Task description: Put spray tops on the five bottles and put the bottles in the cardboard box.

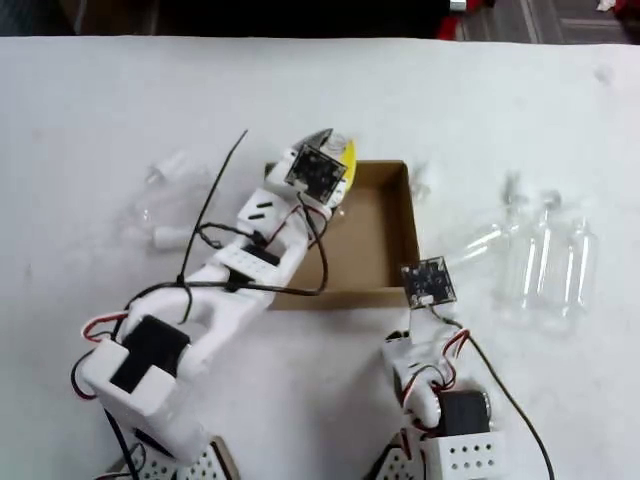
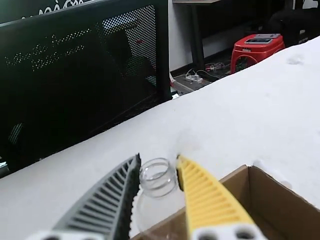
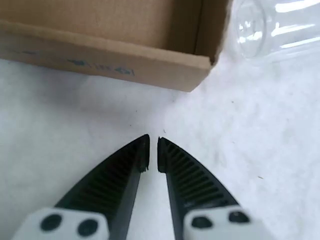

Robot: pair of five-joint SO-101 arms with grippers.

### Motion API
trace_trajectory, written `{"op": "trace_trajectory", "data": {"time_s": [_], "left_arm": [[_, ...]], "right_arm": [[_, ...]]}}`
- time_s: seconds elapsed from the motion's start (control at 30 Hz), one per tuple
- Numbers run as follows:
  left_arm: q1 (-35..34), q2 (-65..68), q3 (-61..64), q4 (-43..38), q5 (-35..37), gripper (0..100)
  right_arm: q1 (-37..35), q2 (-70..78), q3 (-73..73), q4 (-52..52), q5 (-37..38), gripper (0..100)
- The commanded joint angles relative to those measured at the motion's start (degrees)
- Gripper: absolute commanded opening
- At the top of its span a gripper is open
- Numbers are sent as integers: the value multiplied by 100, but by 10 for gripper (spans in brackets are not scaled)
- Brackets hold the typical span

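My left gripper (image 2: pixel 158 162) has a grey finger and a yellow finger (image 2: pixel 205 200) closed on the open neck of a clear bottle (image 2: pixel 156 182) with no spray top on it. In the high view this gripper (image 1: pixel 335 152) is at the far left corner of the cardboard box (image 1: pixel 395 215). My right gripper (image 3: pixel 153 150) hovers shut with nothing in it over the table, just in front of the box's near right corner (image 3: pixel 200 67). Several clear bottles (image 1: pixel 545 265) lie right of the box. Spray tops (image 1: pixel 168 237) lie to its left.
A clear bottle (image 3: pixel 270 25) lies on its side close to the box's right wall, base toward the box. More clear plastic pieces (image 1: pixel 165 180) rest at the left. Cables hang along the left arm (image 1: pixel 240 265).
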Motion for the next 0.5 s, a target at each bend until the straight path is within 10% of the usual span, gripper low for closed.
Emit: {"op": "trace_trajectory", "data": {"time_s": [0.0,0.47], "left_arm": [[66,-22,-97,-149,-44,23],[13,-31,-88,-114,9,96]], "right_arm": [[31,-31,53,13,53,17],[31,-31,53,13,53,17]]}}
